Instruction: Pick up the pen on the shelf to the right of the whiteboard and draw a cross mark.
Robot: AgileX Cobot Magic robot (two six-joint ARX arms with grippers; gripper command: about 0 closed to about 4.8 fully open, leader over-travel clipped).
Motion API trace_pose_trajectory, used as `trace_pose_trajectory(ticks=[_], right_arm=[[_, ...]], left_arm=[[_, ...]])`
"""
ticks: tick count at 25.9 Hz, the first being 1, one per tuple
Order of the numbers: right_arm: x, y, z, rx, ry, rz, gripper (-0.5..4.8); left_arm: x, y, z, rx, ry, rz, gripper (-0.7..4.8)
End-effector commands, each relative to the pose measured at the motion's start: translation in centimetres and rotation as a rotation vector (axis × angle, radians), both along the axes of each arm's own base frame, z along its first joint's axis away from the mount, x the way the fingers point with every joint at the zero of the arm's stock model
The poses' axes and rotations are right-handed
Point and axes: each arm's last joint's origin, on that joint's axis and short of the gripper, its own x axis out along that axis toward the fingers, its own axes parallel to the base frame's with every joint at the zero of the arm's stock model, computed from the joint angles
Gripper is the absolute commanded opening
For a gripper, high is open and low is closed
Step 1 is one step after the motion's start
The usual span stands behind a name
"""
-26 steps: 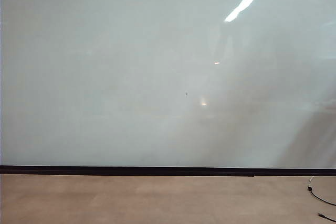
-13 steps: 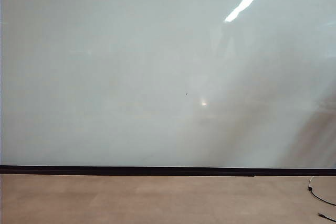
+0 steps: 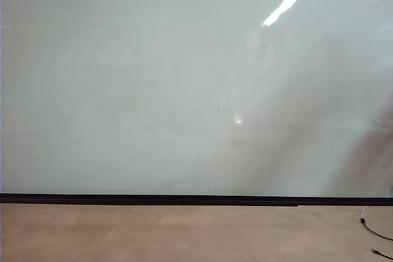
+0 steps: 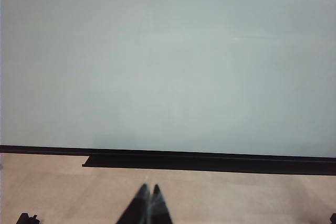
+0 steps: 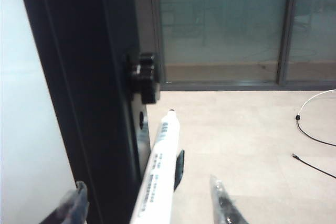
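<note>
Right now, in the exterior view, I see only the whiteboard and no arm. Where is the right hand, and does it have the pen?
Observer: The right wrist view shows the right hand beside the dark frame at the board's edge, with the pen lying between its fingers.
Operator: Is the pen gripped?
Observer: Not yet. The fingers stand apart from the white barrel, so the jaws are open.
Operator: And the left hand?
Observer: The left wrist view shows the left hand shut and empty, pointing at the lower edge of the whiteboard.
</note>
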Motion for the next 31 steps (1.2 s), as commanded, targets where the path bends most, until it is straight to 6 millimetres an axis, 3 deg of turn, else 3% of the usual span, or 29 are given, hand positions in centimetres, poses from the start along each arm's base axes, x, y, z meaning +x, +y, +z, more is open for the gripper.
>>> trace_pose_trajectory(ticks=[1, 5, 7, 31], right_arm=[[0.1, 0.03, 0.31, -0.003, -0.016, -0.002, 3.05], [0.11, 0.02, 0.31, -0.003, -0.016, -0.005, 3.01], [0.12, 0.01, 0.33, -0.003, -0.017, -0.006, 2.54], [0.64, 0.01, 0.42, 0.005, 0.004, 0.024, 2.08]], left_arm=[[-0.01, -0.01, 0.2, 0.004, -0.013, -0.004, -0.04], [-0.01, -0.01, 0.2, 0.004, -0.013, -0.004, -0.05], [-0.01, -0.01, 0.2, 0.004, -0.013, -0.004, -0.05], [-0.01, -0.01, 0.2, 0.004, -0.013, -0.004, -0.05]])
